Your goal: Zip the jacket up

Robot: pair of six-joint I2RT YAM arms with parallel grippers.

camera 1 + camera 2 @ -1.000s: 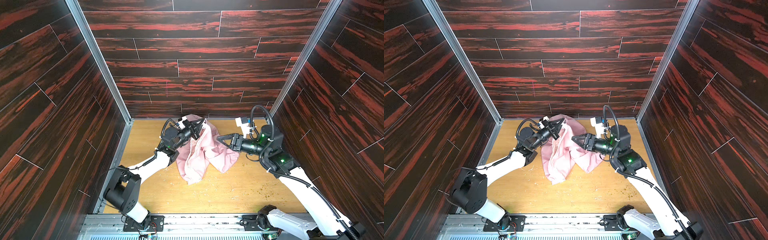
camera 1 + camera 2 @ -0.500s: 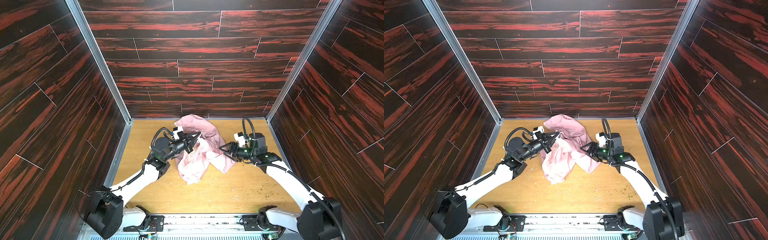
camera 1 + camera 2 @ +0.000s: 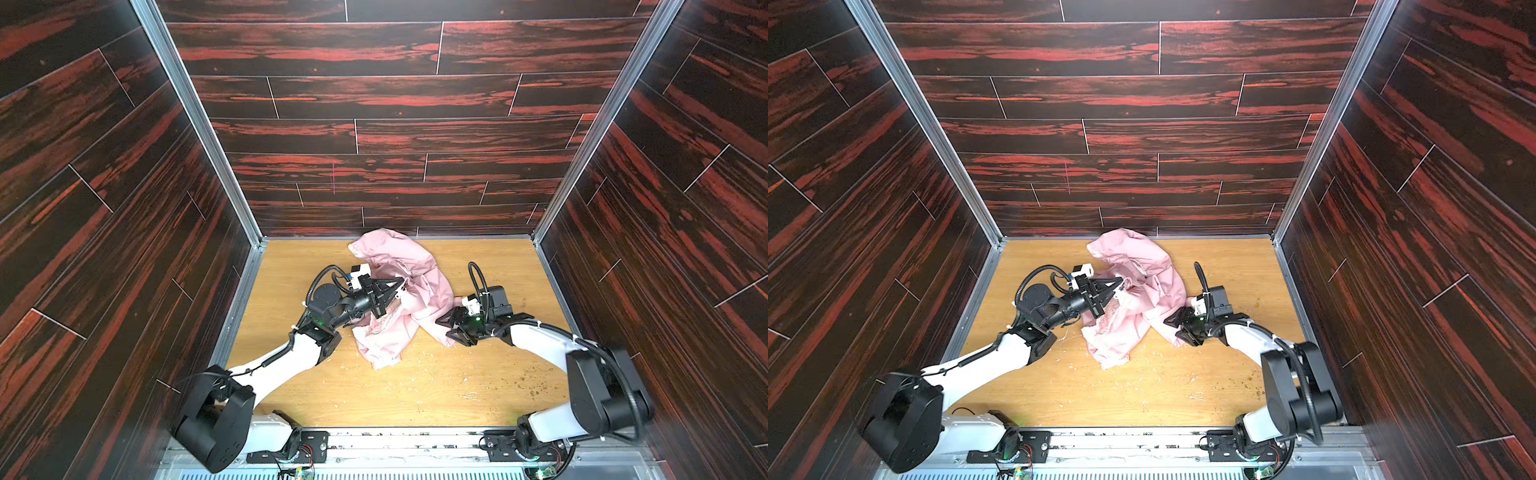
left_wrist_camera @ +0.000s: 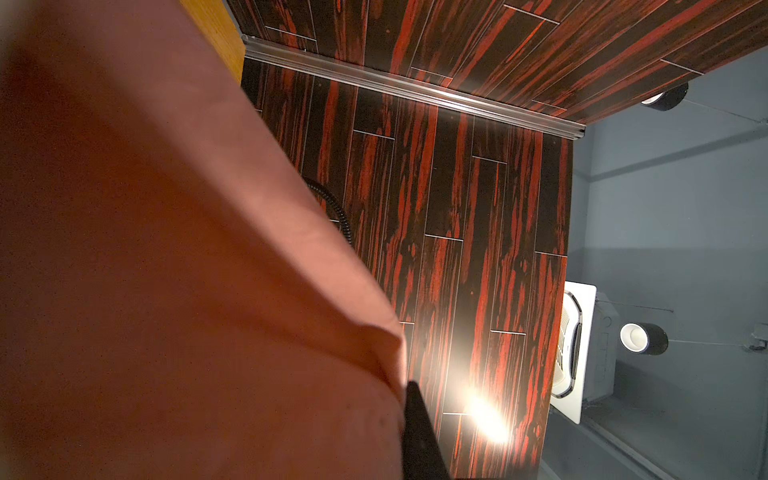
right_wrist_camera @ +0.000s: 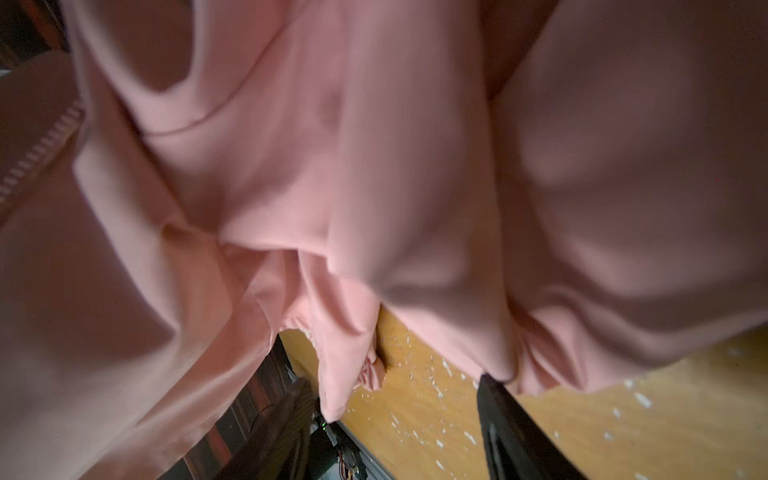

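While the left gripper (image 3: pixel 397 286) is clamping shut on a fold of the jacket (image 3: pixel 419 274), the rest of the pink fabric is lying crumpled mid-table (image 3: pixel 457 386), toward the back wall. Right gripper (image 3: pixel 451 330) is sitting low at the jacket's right-hand edge, jaws spread, hem hanging just ahead of the fingertips (image 5: pixel 490 390), bare wood showing between them.

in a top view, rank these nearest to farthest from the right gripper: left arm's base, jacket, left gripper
1. jacket: its near edge lies right at the right gripper, at the middle of the table.
2. left gripper: across the jacket, left of middle.
3. left arm's base: on the front rail, toward the left.
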